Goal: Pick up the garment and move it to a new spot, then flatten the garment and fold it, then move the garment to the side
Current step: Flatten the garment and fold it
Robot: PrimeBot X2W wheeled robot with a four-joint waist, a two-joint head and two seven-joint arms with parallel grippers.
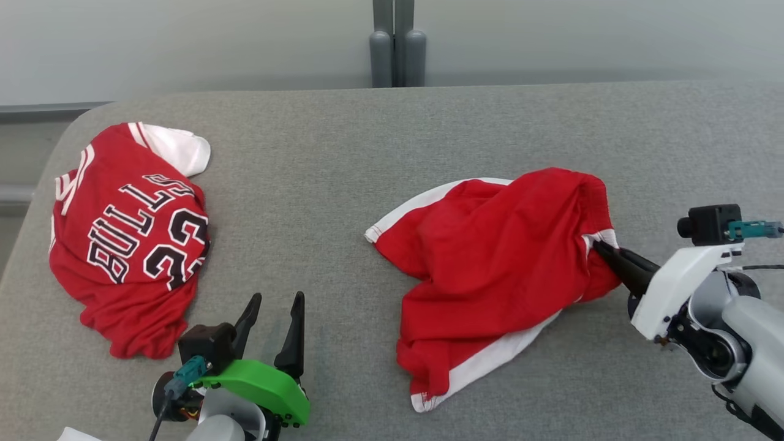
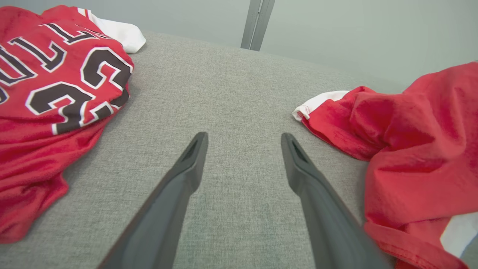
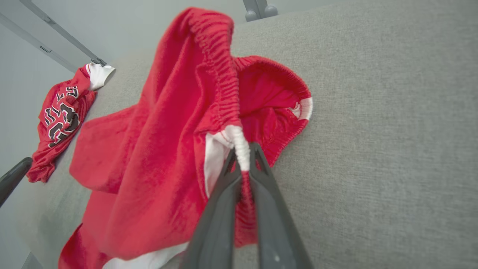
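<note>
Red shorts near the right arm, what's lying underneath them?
The grey fabric surface runs under the red shorts, and a white side stripe of theirs pokes out below the front edge. Whatever else might lie beneath the bunched cloth is covered.

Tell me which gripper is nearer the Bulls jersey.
Left. The left gripper sits open beside the jersey; the right gripper is far across, shut on the red shorts.

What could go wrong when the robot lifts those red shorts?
The right gripper pinches only a thin bit of the waistband of the shorts, so it might slip out. The shorts lie bunched, so they may lift twisted. The open left gripper sits close to the jersey and could snag it.
</note>
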